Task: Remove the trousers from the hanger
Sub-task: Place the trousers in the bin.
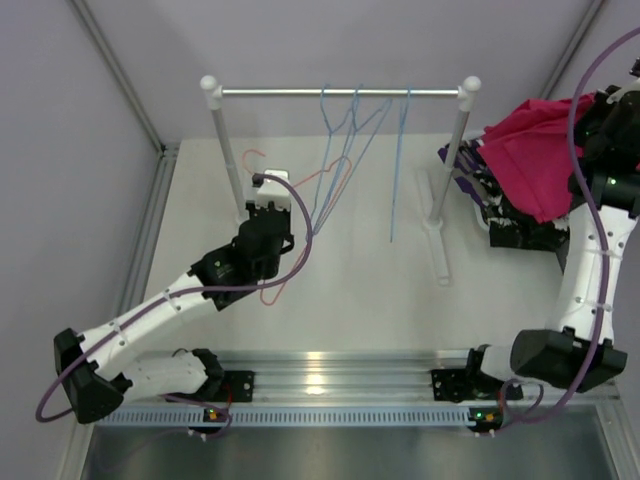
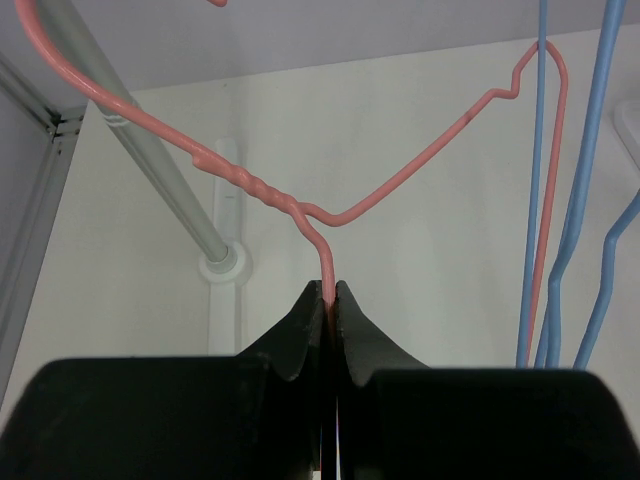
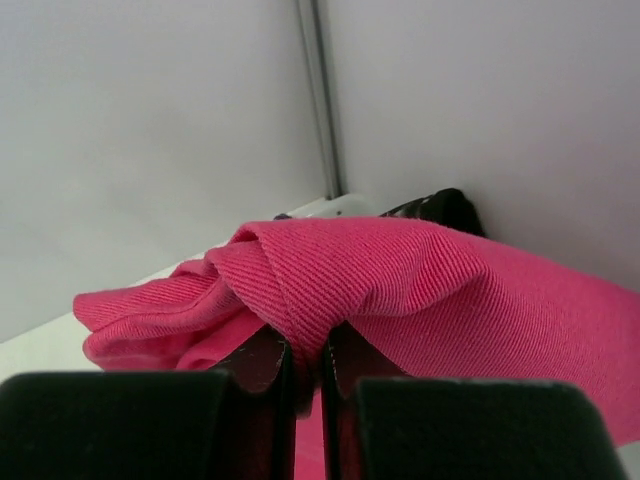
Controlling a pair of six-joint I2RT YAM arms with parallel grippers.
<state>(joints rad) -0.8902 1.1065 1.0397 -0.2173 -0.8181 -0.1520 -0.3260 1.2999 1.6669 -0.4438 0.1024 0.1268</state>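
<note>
left hand (image 2: pixel 331 292) clenched on the pink hanger (image 2: pixel 252 185); right hand (image 3: pixel 308 352) grasping the pink trousers (image 3: pixel 430 270) above the other pairs (image 1: pixel 518 226).

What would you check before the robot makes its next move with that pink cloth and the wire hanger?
1. Are the left fingers shut on the pink hanger: ok.
2. Is the pink hanger bare of cloth: ok.
3. Are the right fingers pinching the hot pink trousers: ok.
4. Are the trousers away from the hanger, by the dark pile on the right: ok.
5. Are the trousers resting on that pile: cannot tell.
6. Are the blue hangers on the rail bare: ok.
</note>
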